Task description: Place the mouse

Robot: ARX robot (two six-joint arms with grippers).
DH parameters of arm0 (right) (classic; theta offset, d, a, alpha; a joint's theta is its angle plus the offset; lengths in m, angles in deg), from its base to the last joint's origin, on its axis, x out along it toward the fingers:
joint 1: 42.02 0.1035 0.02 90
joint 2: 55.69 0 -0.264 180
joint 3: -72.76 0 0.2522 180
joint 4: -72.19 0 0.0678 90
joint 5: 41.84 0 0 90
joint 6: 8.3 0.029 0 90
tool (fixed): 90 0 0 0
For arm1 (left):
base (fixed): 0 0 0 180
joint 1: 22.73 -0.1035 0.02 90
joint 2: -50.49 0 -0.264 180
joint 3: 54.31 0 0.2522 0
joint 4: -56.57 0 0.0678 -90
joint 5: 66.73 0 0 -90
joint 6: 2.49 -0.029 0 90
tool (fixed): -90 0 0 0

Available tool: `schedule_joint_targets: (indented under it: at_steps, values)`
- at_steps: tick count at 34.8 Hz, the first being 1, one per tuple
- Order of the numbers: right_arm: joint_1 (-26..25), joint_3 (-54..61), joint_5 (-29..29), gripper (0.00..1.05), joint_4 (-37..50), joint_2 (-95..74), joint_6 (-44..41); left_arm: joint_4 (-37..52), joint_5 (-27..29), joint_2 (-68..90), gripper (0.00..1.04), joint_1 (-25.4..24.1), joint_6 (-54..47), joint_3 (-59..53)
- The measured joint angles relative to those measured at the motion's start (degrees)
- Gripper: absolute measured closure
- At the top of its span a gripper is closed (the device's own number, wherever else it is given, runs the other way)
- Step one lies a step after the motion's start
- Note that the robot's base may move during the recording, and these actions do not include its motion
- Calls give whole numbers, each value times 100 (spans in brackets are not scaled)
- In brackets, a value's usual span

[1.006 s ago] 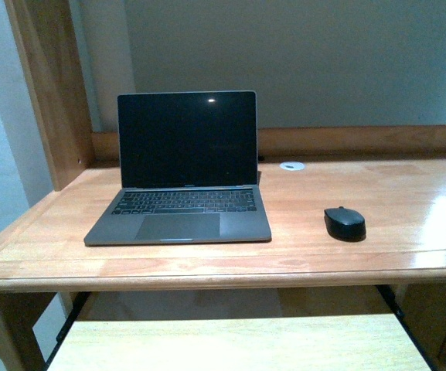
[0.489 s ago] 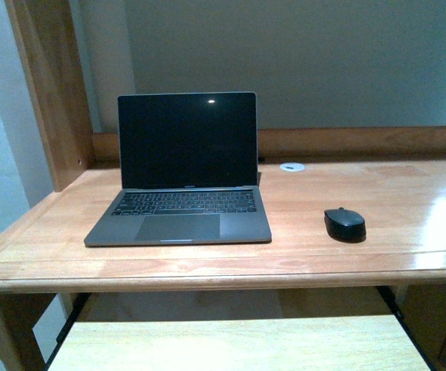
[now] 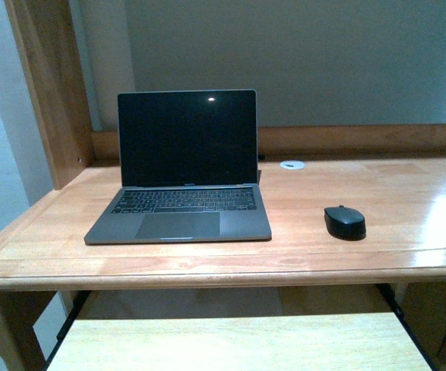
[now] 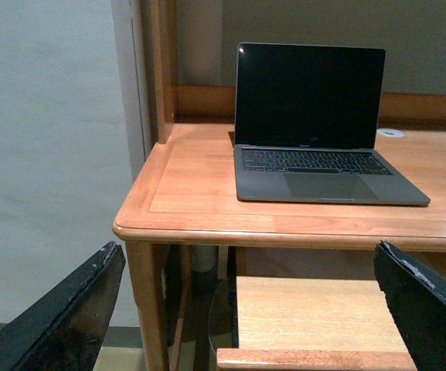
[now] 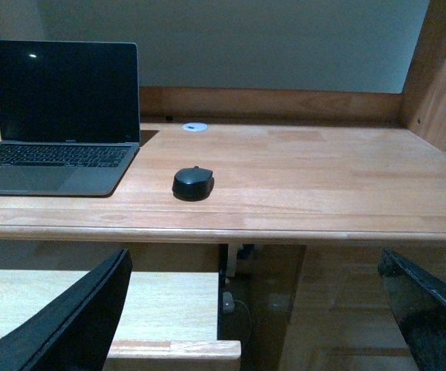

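mouse (image 3: pixel 345 222) flat on worktop (image 3: pixel 377 185), right of laptop (image 3: pixel 180 201), apart, nothing touching | left claw (image 4: pixel 246 309) wide open, empty, below worktop edge | right claw (image 5: pixel 261 309) same, wide open, empty | progress: mouse looks placed; prob only retreat left

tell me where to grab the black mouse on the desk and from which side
Probably across the two long flanks of the small matte black oval mouse, descending from above with the open right gripper. Its domed back is slippery, its sides narrower, and it lies flat on the wooden desk.
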Motion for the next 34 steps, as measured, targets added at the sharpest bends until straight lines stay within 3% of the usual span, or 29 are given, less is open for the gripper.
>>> schedule_joint_targets:
  at_steps: [34]
  values:
    - [0,0,0,7,0,0,0,0,0,0,7,0,0,0]
